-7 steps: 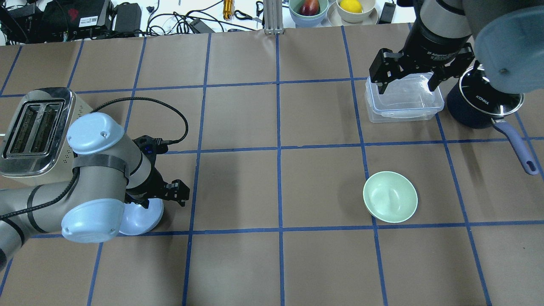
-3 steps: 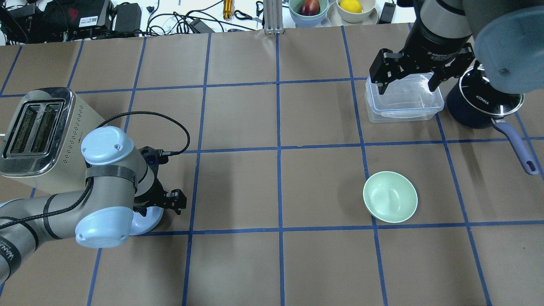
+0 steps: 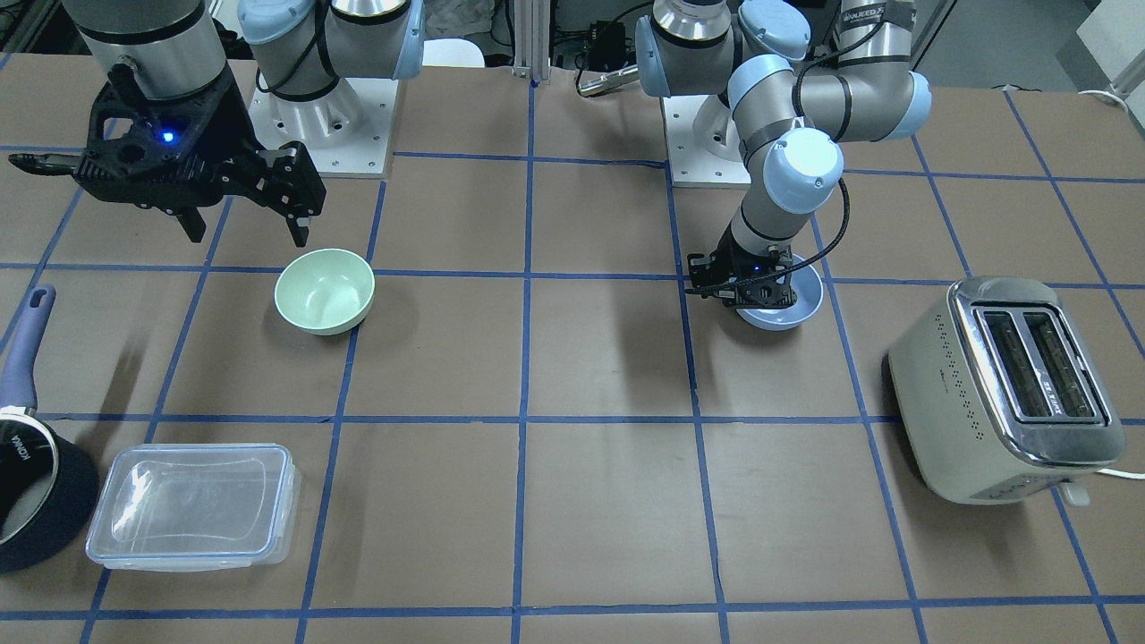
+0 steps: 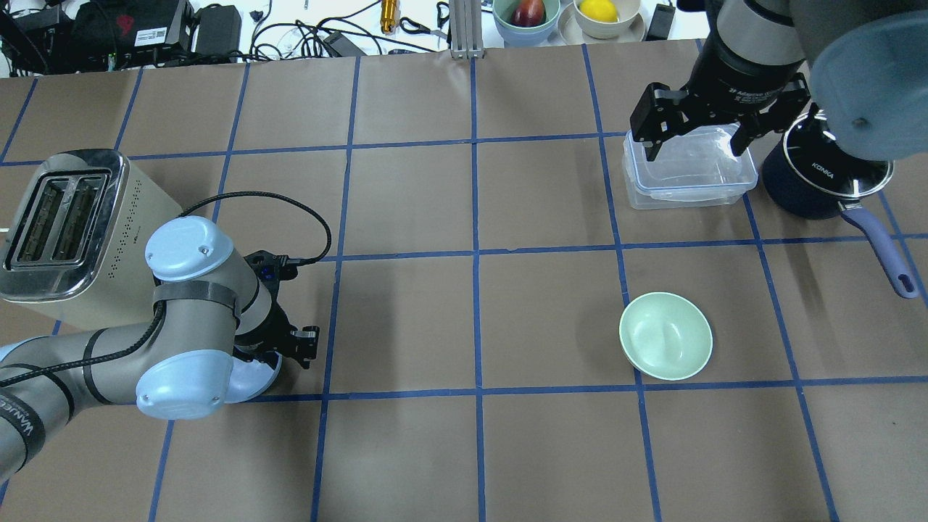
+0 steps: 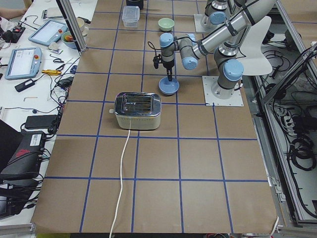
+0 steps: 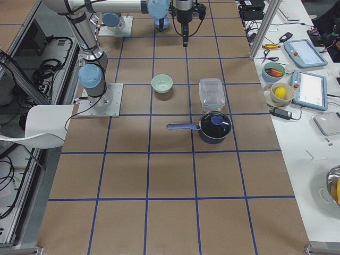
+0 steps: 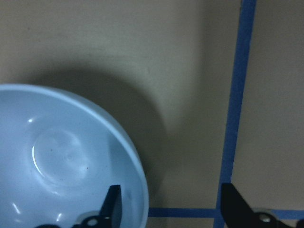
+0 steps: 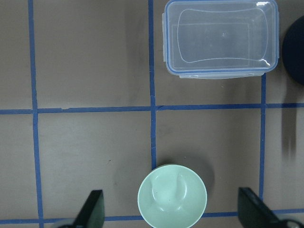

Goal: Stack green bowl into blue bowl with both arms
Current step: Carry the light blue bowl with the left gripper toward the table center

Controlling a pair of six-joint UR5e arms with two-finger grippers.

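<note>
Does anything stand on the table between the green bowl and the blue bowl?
Nothing visible stands between the green bowl and the blue bowl. Only the left gripper is at the blue bowl, one finger inside its rim and one outside.

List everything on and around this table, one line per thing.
table: one, brown with a blue tape grid.
green bowl: one, mint green, upright, on the robot's right half.
blue bowl: one, pale blue, left half, near the toaster.
toaster: one, cream and chrome, two-slot, left end.
plastic container: one, clear, lidded, far right.
saucepan: one, dark blue with a periwinkle handle, beside the container.
red-fruit bowl: one, pale blue-green, on the bench beyond the table.
lemon bowl: one, cream, beside it.
left end effector: one, black, open, fingers straddling the blue bowl's rim.
right end effector: one, black, open, raised, holding nothing.
</note>
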